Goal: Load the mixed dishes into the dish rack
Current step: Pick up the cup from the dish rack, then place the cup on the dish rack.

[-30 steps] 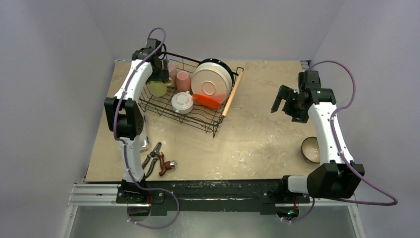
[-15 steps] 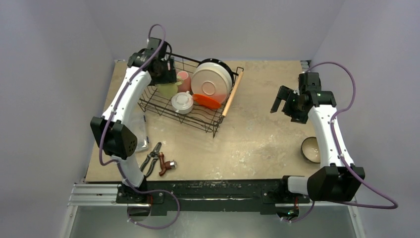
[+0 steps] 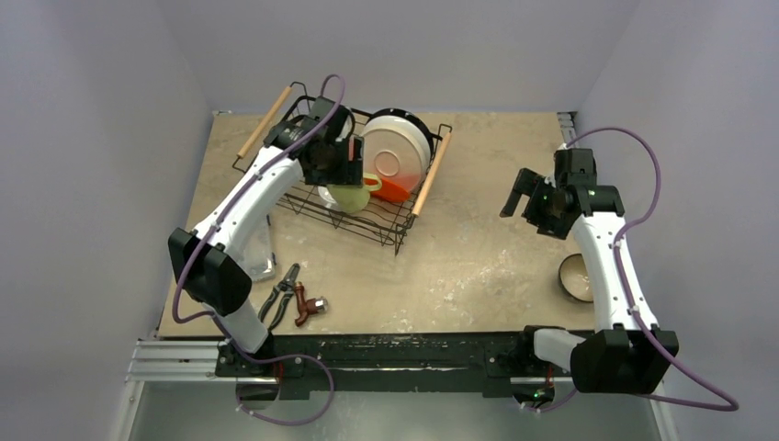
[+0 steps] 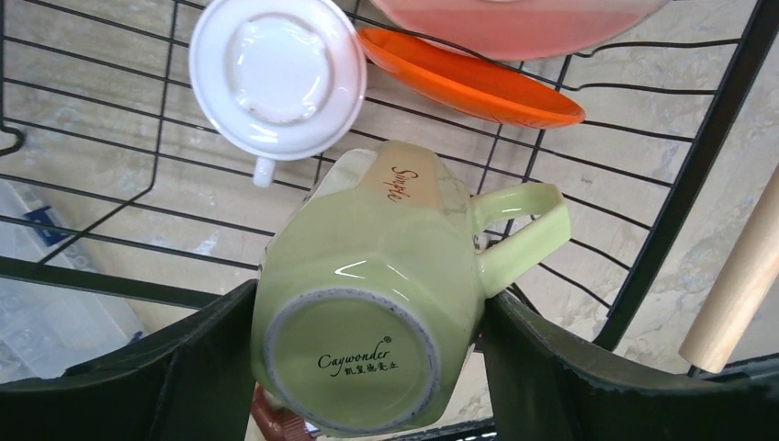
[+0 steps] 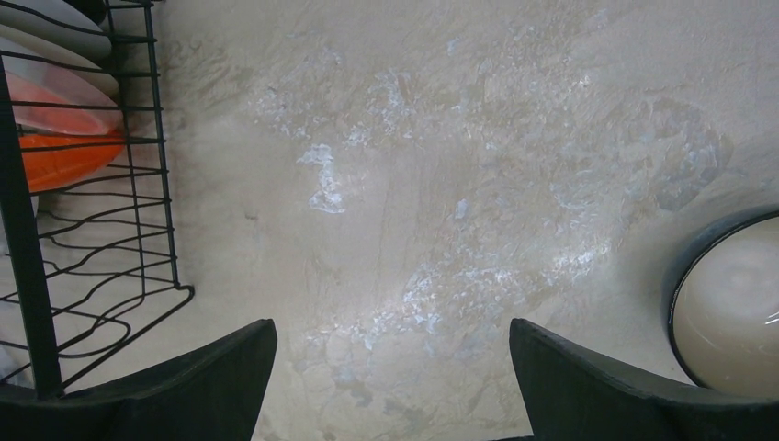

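My left gripper (image 3: 345,180) is shut on the yellow-green mug (image 4: 377,294), pads on its two sides, bottom towards the camera and handle to the right. It hangs over the front part of the black wire dish rack (image 3: 386,225). In the rack an upside-down white mug (image 4: 276,78) lies just beyond it, and an orange plate (image 3: 395,190) leans below the cream plate (image 3: 395,147). My right gripper (image 3: 522,204) is open over bare table to the right of the rack. The small dark bowl (image 3: 576,276) sits on the table near the right arm, also at the edge of the right wrist view as the bowl (image 5: 730,303).
Pliers (image 3: 283,292) and a red-handled tool (image 3: 308,308) lie on the table in front of the rack. A clear plastic box (image 3: 262,253) stands at the left edge. The rack's wooden handles (image 3: 432,172) stick out at both ends; its wire side (image 5: 28,248) shows in the right wrist view.
The left arm has swung the yellow-green mug from the rack's left side to its front middle. The right gripper has shifted slightly towards me, still open.
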